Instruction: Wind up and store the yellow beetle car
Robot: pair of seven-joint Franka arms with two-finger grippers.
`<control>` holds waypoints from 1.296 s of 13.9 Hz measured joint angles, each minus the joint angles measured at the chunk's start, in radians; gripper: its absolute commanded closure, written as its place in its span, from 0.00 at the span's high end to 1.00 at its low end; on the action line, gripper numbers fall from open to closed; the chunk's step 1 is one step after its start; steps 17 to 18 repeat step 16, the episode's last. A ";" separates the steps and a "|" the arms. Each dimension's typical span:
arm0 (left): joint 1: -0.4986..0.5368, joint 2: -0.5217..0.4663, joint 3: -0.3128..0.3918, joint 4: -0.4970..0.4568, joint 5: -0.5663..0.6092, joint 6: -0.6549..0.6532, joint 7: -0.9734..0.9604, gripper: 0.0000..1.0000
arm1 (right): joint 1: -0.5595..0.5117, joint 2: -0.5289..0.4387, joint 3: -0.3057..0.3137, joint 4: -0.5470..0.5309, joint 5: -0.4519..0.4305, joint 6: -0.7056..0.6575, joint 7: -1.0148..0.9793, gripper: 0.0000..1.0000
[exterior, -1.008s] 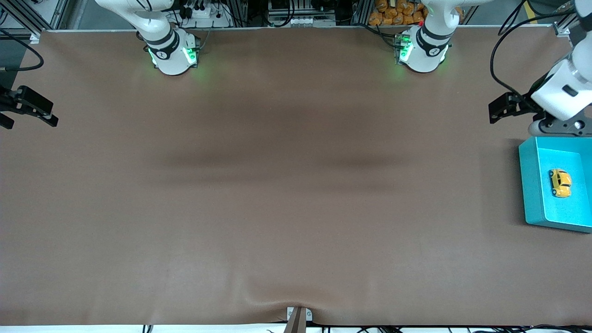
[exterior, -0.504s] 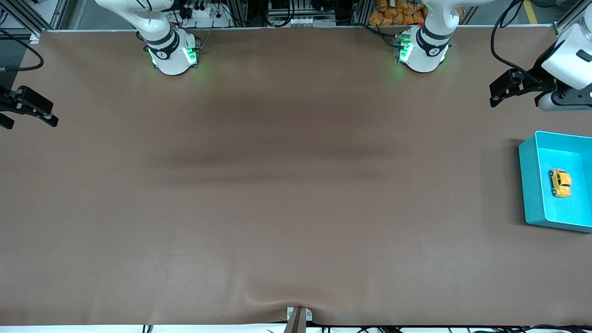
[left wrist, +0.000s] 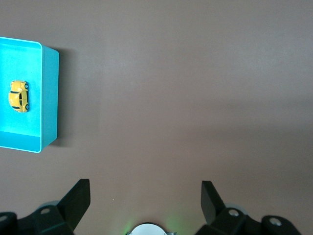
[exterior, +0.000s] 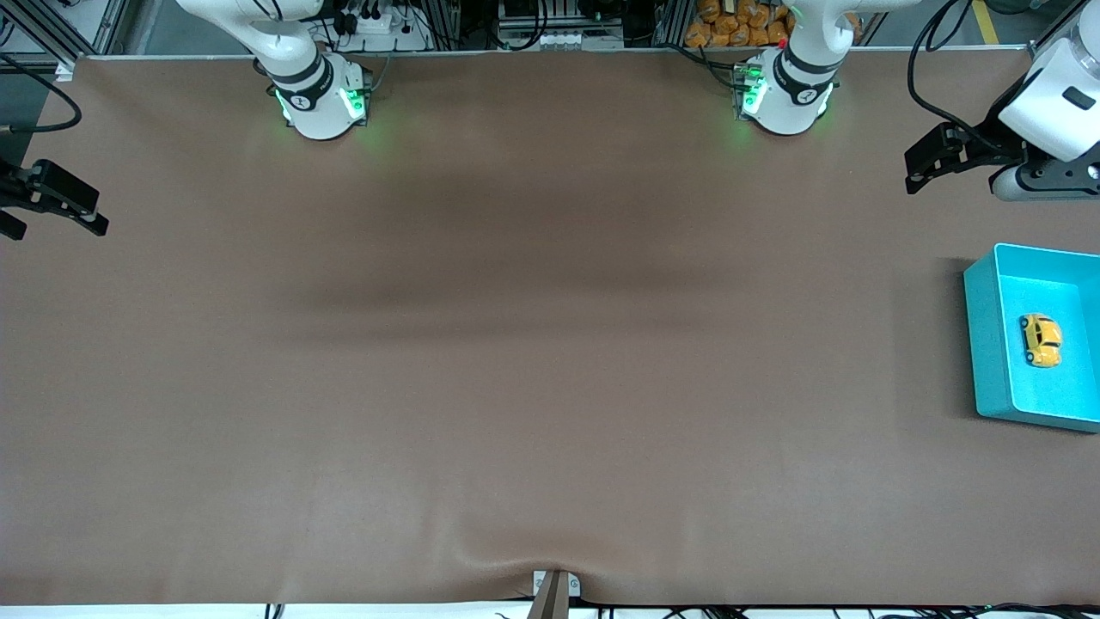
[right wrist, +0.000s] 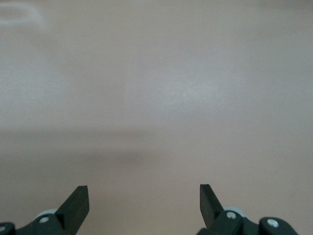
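The wide brown mat-covered table [exterior: 516,344] fills nearly all you see from the front camera, and it carries one container. The two white arm bases stand along its edge farthest from that camera, each lit green at the foot: the right arm's base [exterior: 320,96] and the left arm's base [exterior: 786,93].

Next in size, you have the open turquoise plastic bin [exterior: 988,344], rectangular with low walls, sitting at the left arm's end of the table. The left wrist view shows it too [left wrist: 49,98], off to one side of the gripper.

The left arm's black two-finger gripper [exterior: 924,168] hangs in the air over bare mat at that same end, clear of the bin and touching nothing. In its wrist view its fingers [left wrist: 78,198] stand spread wide with only mat between them.

The right arm's black two-finger gripper [exterior: 51,202] waits over the mat at the right arm's end of the table, well apart from everything. You see its fingers [right wrist: 78,200] spread wide as well, holding nothing.

Smallest, the tiny glossy yellow beetle car [exterior: 1041,340] lies on the floor of the turquoise bin, apart from its walls. In the left wrist view [left wrist: 19,96] you can make out its dark windows and small black wheels.
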 measured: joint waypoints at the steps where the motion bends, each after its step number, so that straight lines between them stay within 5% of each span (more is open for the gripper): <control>1: -0.010 0.000 0.014 0.000 0.000 -0.001 0.003 1.00 | 0.000 0.000 0.000 0.000 0.000 0.000 0.000 1.00; 18: -0.020 0.000 0.031 0.000 -0.013 -0.026 0.018 1.00 | 0.000 0.000 0.001 0.000 0.000 0.000 0.000 1.00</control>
